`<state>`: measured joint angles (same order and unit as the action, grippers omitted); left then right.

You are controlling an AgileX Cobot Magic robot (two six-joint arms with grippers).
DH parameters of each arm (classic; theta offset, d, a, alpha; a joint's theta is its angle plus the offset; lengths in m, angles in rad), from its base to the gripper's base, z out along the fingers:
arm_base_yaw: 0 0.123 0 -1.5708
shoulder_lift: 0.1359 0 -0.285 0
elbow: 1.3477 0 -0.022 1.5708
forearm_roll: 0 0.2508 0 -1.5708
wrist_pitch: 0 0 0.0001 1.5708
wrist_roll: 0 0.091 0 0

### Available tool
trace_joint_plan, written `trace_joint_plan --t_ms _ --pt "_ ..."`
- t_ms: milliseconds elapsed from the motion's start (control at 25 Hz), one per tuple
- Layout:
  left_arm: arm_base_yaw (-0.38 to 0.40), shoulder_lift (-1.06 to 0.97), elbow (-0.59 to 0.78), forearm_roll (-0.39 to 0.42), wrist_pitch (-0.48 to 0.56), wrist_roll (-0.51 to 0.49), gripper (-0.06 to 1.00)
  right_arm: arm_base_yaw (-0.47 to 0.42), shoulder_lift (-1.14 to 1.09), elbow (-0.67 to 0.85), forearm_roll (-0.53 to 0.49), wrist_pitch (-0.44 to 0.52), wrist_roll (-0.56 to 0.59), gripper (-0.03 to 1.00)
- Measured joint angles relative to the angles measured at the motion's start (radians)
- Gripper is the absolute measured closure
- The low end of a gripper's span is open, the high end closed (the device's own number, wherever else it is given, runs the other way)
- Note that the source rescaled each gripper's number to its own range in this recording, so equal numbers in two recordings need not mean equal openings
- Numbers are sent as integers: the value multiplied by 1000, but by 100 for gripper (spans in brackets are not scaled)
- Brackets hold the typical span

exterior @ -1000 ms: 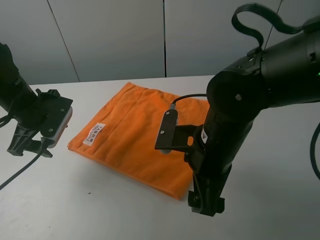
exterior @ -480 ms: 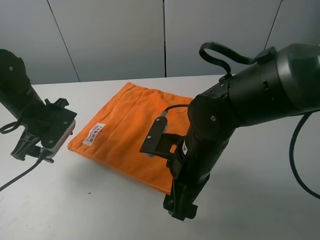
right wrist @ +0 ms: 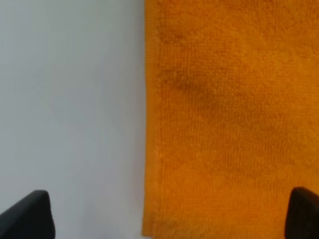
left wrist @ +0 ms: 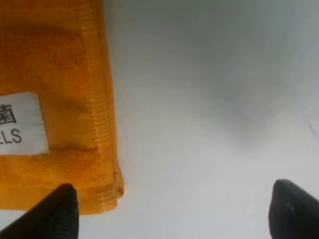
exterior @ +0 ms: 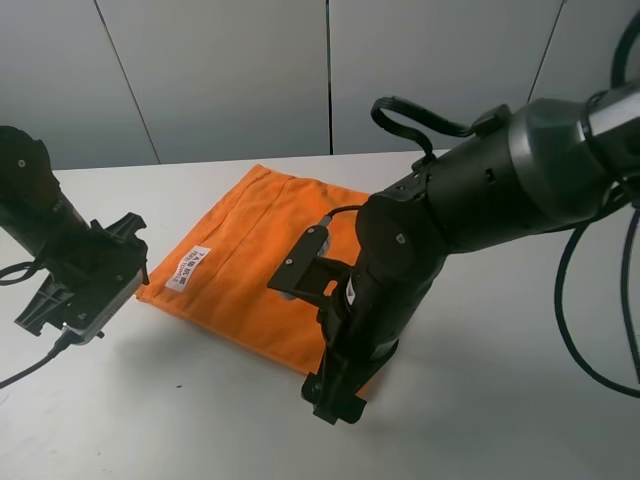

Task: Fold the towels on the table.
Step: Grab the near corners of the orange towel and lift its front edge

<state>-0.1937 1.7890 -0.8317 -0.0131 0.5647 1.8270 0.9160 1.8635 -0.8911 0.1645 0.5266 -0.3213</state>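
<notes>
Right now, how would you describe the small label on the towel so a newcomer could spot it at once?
On the big white table lies one orange towel. Near its left-hand edge in the high view sits the label, a small white rectangle with dark printed text. It is the only patch on the cloth that is not orange.

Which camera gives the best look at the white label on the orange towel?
The exterior high view: the whole white label shows, near an edge of the orange towel. The left wrist view is closer but crops it at the frame edge. The right wrist view shows only plain towel and table, no label.
</notes>
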Motion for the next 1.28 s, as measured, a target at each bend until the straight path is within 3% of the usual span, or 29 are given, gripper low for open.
trace_joint_plan --t_ms 440,1080,1280 --pt "0 14 0 -87 -46 4 -3 0 51 -2 -29 -4 18 -3" --pt "0 88 0 -97 -124 6 -3 0 86 -8 -48 0 18 -3" --pt "0 105 0 -141 -138 6 -3 0 87 -10 -48 0 18 -3"
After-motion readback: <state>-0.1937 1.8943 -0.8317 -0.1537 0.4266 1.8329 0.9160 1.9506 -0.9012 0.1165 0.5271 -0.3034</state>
